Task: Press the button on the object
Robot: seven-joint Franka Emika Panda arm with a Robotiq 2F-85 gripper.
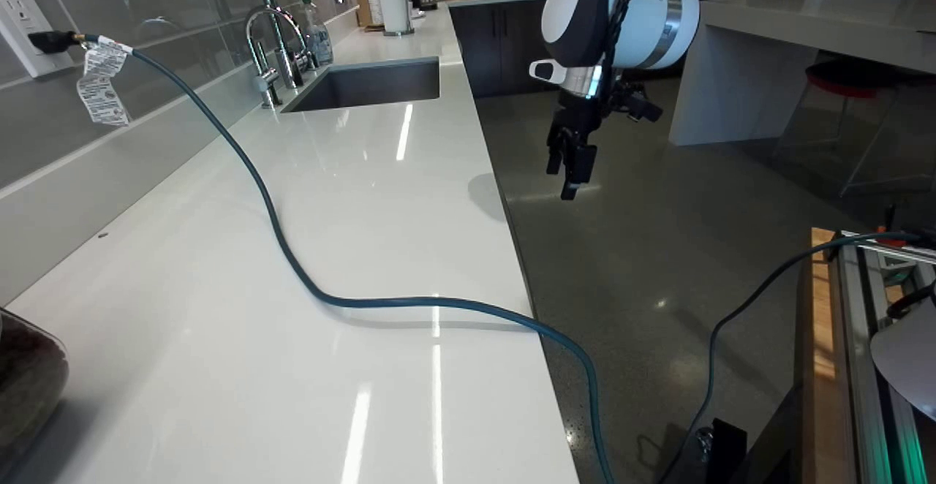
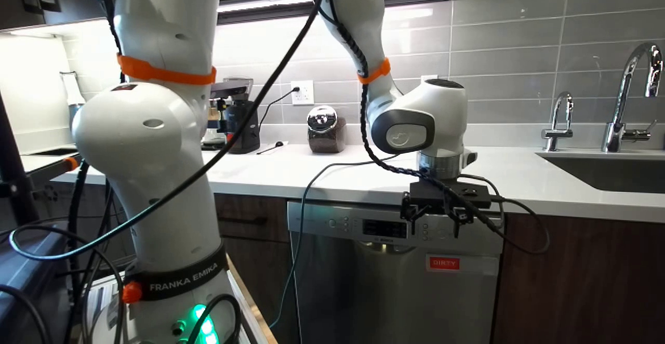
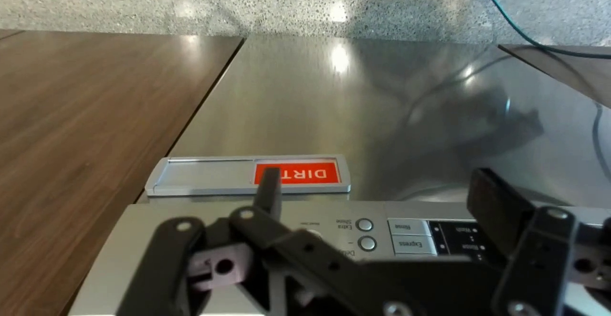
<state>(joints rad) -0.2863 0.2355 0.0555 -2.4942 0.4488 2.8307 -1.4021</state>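
The object with buttons is a steel dishwasher (image 2: pixel 363 287), also in the wrist view (image 3: pixel 305 96), where the scene stands upside down. Its silver control panel carries round buttons (image 3: pixel 364 225), flat buttons labelled Rinse (image 3: pixel 408 227) and Express (image 3: pixel 414 245), and a dark display (image 2: pixel 384 228). Which button is meant cannot be told. My black gripper (image 2: pixel 435 227) is open and empty, pointing down in front of the panel. In the wrist view the fingers (image 3: pixel 382 194) are wide apart and hide part of the panel. In an exterior view the gripper (image 1: pixel 567 177) hangs over the floor, apart from the counter.
A red DIRTY sign (image 2: pixel 444 263) sits on the dishwasher door below the panel. The white counter (image 1: pixel 395 235) overhangs above. A green-blue cord (image 1: pixel 417 301) crosses the counter and drops over its edge. A sink (image 1: pixel 373 83) and taps (image 2: pixel 618 120) stand farther along.
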